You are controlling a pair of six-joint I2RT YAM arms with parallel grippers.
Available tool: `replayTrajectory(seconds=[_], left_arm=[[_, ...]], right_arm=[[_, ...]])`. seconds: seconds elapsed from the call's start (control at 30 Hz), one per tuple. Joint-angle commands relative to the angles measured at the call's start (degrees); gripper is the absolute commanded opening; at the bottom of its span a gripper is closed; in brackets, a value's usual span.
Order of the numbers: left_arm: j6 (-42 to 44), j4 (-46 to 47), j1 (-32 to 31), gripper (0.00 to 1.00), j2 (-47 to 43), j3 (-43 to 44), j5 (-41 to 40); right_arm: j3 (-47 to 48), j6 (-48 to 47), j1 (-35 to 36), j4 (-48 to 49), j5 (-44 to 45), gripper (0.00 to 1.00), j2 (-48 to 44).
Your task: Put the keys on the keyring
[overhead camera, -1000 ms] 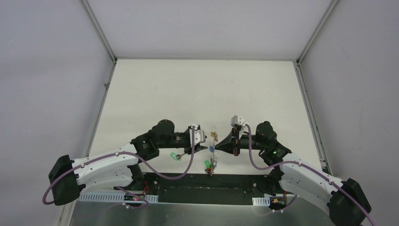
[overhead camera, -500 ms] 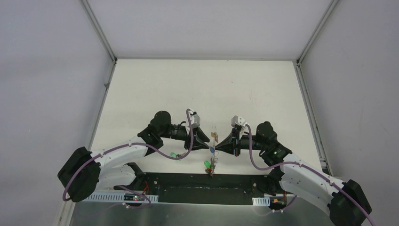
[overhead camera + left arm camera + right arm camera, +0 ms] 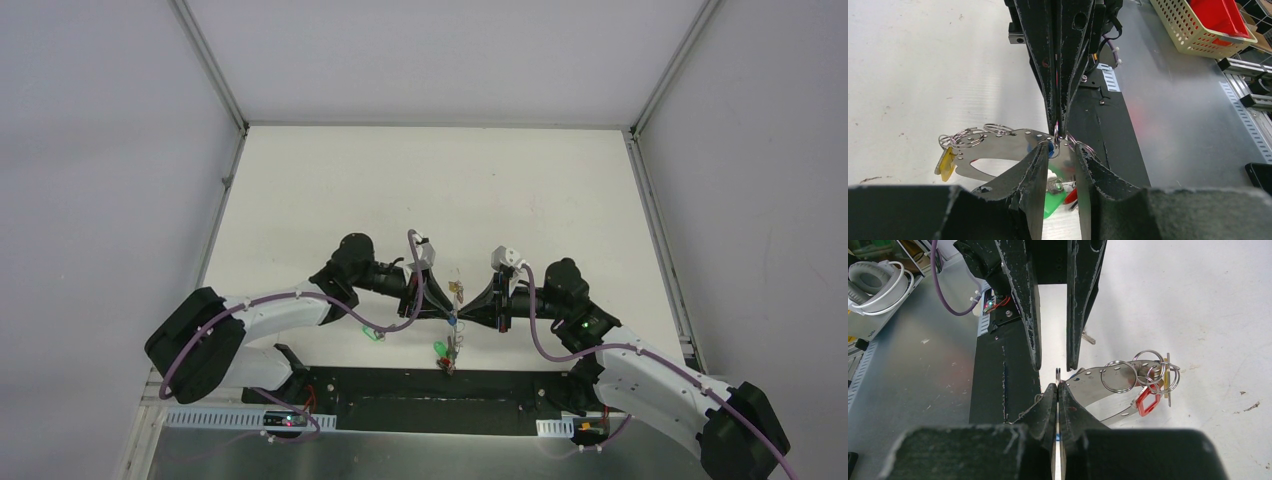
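From the overhead feed I see both arms meeting nose to nose over the near part of the white table point(image 3: 420, 190), just beyond the black base plate point(image 3: 400, 385). The right gripper point(image 3: 1057, 386) is pinched tight on the middle of the keyring point(image 3: 1088, 387), which on my wrist feeds shows as a curved flat grey metal band pierced with small holes. It is held up off the table, with a small split ring point(image 3: 1057, 373) poking out just past the closed tips. The left gripper point(image 3: 1058, 147) faces it with a narrow gap between its fingers. It straddles that same part of the band without clamping anything, and the blue-tagged key point(image 3: 1050, 146) sits right at the tip of one of its fingers. Below the grippers a green tag point(image 3: 1052, 202) and a bit of red hang close together. Further along the band I can make out a bunch of split rings point(image 3: 1118, 376), a red tag point(image 3: 1146, 401) and a yellow tag point(image 3: 946, 162). A loose green-tagged key point(image 3: 372, 332) lies flat on the table under the left arm, apart from the keyring. Any print on the tags is too small for me to read. At the edges of the wrist feeds are white headphones point(image 3: 868, 277) and a cream perforated basket point(image 3: 1193, 35) holding something red.
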Motion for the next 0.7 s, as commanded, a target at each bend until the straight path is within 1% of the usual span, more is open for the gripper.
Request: replayTrajectory(seconds=[0.0, 0.13, 0.33, 0.47, 0.6, 0.67], left_arm=[[-0.9, 5.1, -1.3, 0.27, 1.1, 2.4, 1.1], [-0.4, 5.0, -2.4, 0.24, 2.7, 3.2, 0.6], [0.1, 5.1, -2.6, 0.16, 3.2, 3.7, 0.5], [1.9, 2.0, -2.6, 0.10, 2.3, 4.1, 0.2], [4.4, -2.3, -2.6, 0.00, 1.3, 4.7, -0.5], [5.8, -4.9, -2.7, 0.00, 0.7, 5.3, -0.8]], right_arm=[[2.1, -0.3, 0.0, 3.0, -0.3, 0.00, -1.2], [2.2, -0.3, 0.0, 3.0, -0.3, 0.00, -1.0], [2.2, -0.3, 0.0, 2.8, -0.3, 0.00, -1.3], [2.1, -0.4, 0.0, 2.6, -0.2, 0.00, -1.5], [2.1, -0.5, 0.0, 2.6, -0.1, 0.00, -1.7], [2.2, -0.4, 0.0, 2.6, 0.0, 0.00, -1.6]])
